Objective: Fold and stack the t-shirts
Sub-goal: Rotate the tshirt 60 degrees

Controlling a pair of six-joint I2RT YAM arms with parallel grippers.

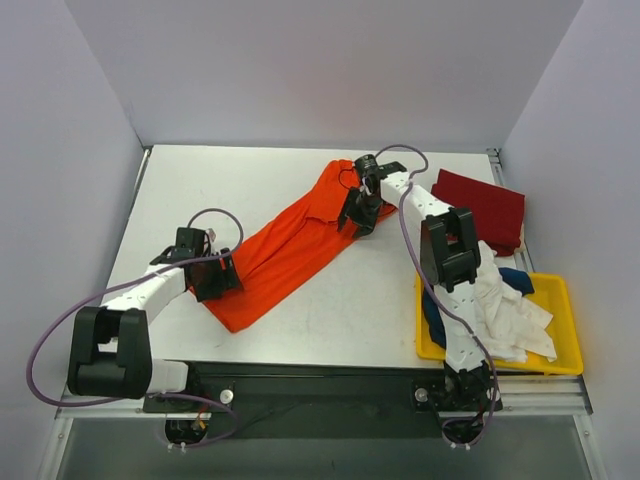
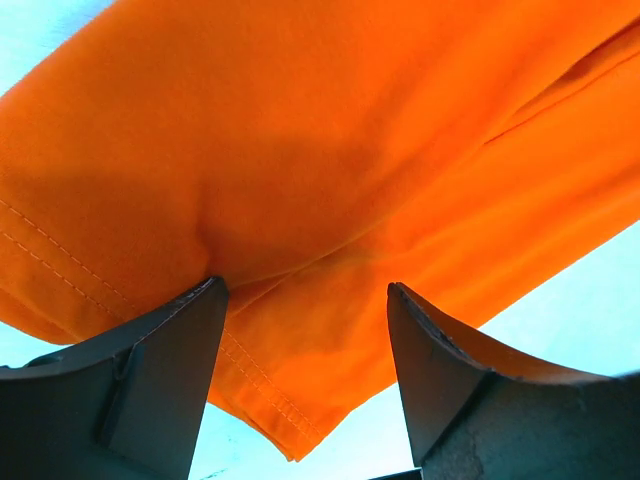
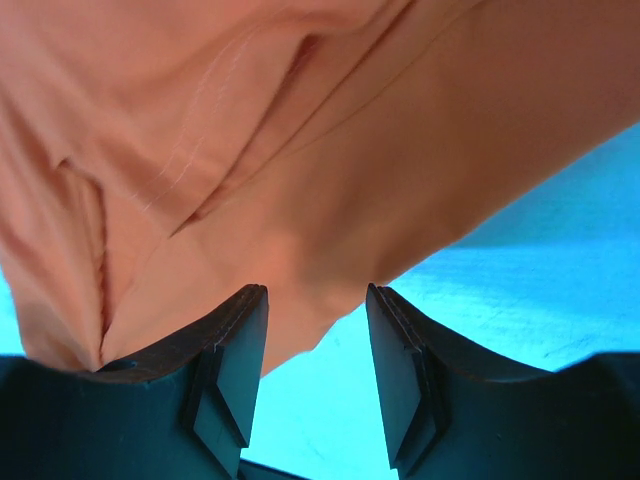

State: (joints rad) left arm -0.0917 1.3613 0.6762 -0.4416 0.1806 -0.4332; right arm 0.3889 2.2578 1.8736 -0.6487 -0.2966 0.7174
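While poised unclenched at both ends of the bright orange cloth t-shirt [image 1: 290, 250], stretched from lower left to upper centre on the white worktop [image 1: 350, 320], risk pinching one layer only. Left end effector [image 2: 302, 290]: released, stitched hem lying below parted jaws. Right end effector [image 3: 316, 295]: released, at bunched upper end. Likely result: dragged, creased cloth, crooked fold.

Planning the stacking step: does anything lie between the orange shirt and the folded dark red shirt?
No loose object shows there. Only the right arm crosses above the strip of table between the orange shirt and the dark red shirt. The yellow bin sits nearer, off that line.
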